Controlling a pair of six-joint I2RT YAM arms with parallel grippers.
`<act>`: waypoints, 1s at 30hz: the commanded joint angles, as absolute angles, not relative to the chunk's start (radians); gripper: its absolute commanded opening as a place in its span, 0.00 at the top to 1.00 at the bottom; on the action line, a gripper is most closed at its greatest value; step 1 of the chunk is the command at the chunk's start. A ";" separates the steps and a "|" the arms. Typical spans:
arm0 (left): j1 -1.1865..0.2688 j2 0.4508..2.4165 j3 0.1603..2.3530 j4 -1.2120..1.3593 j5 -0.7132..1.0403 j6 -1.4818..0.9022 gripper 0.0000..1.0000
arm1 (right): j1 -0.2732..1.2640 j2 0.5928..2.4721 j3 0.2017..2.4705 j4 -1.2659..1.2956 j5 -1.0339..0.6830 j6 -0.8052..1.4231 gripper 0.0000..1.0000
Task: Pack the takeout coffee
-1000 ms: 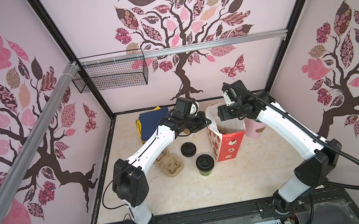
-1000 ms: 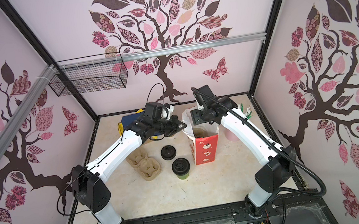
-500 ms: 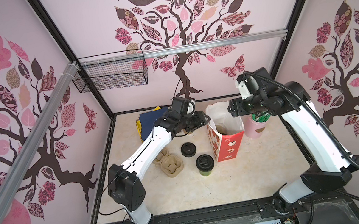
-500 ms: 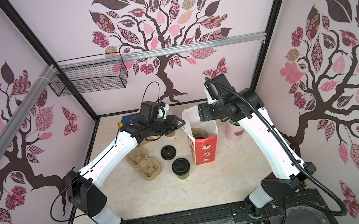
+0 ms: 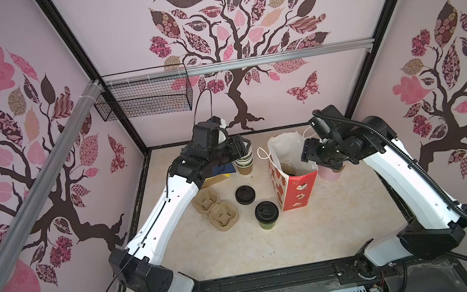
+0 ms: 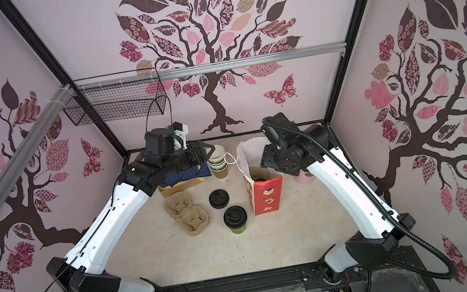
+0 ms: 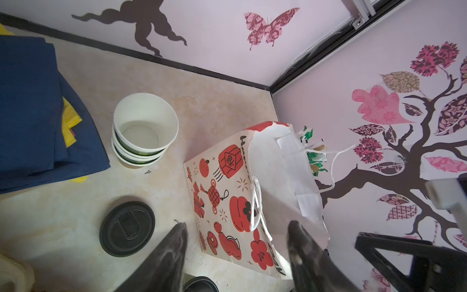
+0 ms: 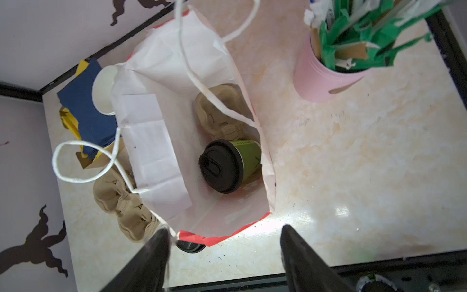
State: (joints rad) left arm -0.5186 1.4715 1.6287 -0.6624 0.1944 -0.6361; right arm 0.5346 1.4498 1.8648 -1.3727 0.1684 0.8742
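Note:
One takeout coffee, a green cup with a black lid [image 5: 266,215] [image 6: 235,220], stands on the table left of the front of the red-and-white paper bag [image 5: 295,189] [image 6: 266,196]. The other green lidded cup [image 8: 228,165] lies tilted inside the bag [image 8: 156,141], next to a pulp carrier [image 8: 222,113]. My left gripper [image 7: 237,225] [image 5: 240,149] is open and empty, hovering over the paper cup stack left of the bag [image 7: 227,202]. Above the bag's right rim, my right gripper [image 8: 224,229] [image 5: 308,152] is open with nothing in it.
A loose black lid [image 5: 245,195] [image 7: 127,228] and a pulp cup carrier [image 5: 214,207] lie left of the bag. A stack of lidless cups [image 5: 244,162] [image 7: 145,129] and blue napkins [image 7: 30,106] sit at the back left. A pink holder [image 8: 326,78] stands right of the bag.
My left gripper has opened and drawn back to the left from the bag's rim. My right gripper has come out of the bag's mouth and moved to its right side.

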 commanded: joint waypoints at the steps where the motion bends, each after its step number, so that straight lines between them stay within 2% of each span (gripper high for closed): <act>1: -0.510 1.437 1.585 -0.678 0.162 -0.614 0.34 | 0.539 1.471 1.824 -1.471 0.176 1.344 0.28; 13: -0.491 1.410 1.565 -0.679 0.148 -0.606 0.34 | 0.538 1.492 1.682 -1.471 0.173 1.425 0.39; 25: -0.487 1.430 1.578 -0.675 0.145 -0.603 0.35 | 0.529 1.485 1.657 -1.470 0.212 1.405 0.65; 30: -0.487 1.440 1.583 -0.674 0.146 -0.602 0.34 | 0.506 1.475 1.658 -1.470 0.213 1.384 0.73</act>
